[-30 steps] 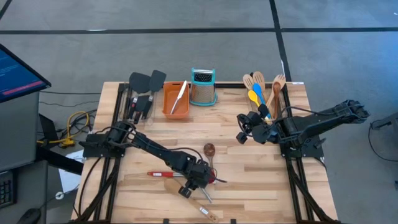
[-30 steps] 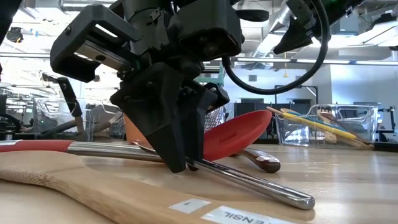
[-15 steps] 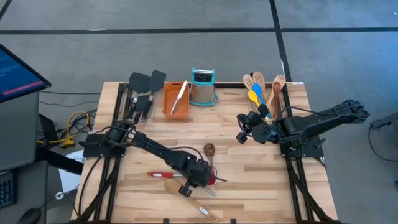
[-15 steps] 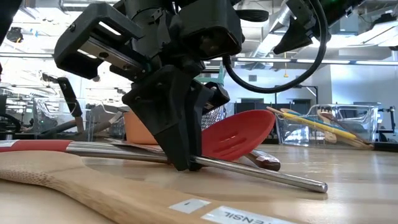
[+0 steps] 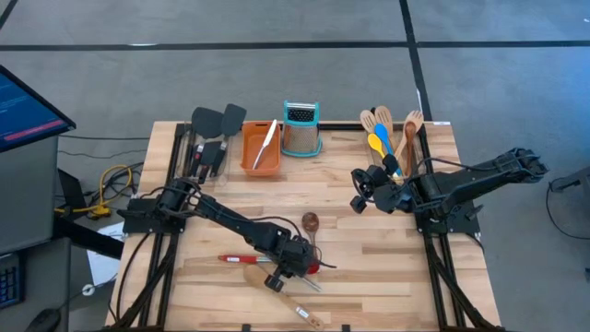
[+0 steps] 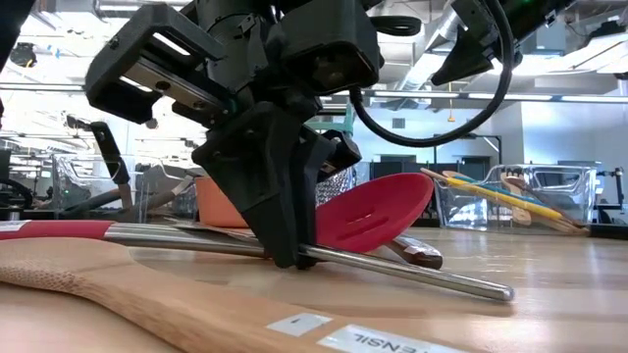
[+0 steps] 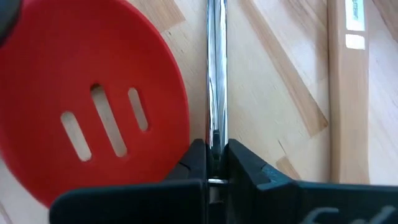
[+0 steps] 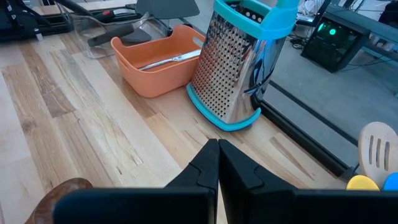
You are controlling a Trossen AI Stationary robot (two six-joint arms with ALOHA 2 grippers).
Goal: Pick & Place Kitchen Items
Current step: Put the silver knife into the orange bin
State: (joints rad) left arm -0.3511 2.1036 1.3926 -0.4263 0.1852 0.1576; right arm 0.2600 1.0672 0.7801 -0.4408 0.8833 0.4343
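Left gripper [image 6: 285,257] down near the front edge of the table [image 5: 369,267], fingers clamped on the steel handle [image 7: 215,74] of a utensil lying flat beside the red slotted spoon [image 7: 81,106] and a wooden spatula [image 6: 118,289]. Right gripper [image 8: 218,163] raised toward the right edge, fingers pressed together on nothing, facing the box grater [image 8: 245,68] and orange tray [image 8: 158,71].

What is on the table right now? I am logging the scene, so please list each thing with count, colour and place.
steel-handled tool: one, silver, table front, clamped by left pincer
slotted spoon: one, red, beside that steel handle
wooden spatula: one, pale wood, front edge
brown spoon: one, table centre
tray: one, orange, back centre, holding a silver utensil
grater: one, steel with teal top, right of tray
black turners: three, back left
utensil bunch: wooden, yellow, blue, back right
left pincer: shut on steel handle
right pincer: shut, empty, right of centre
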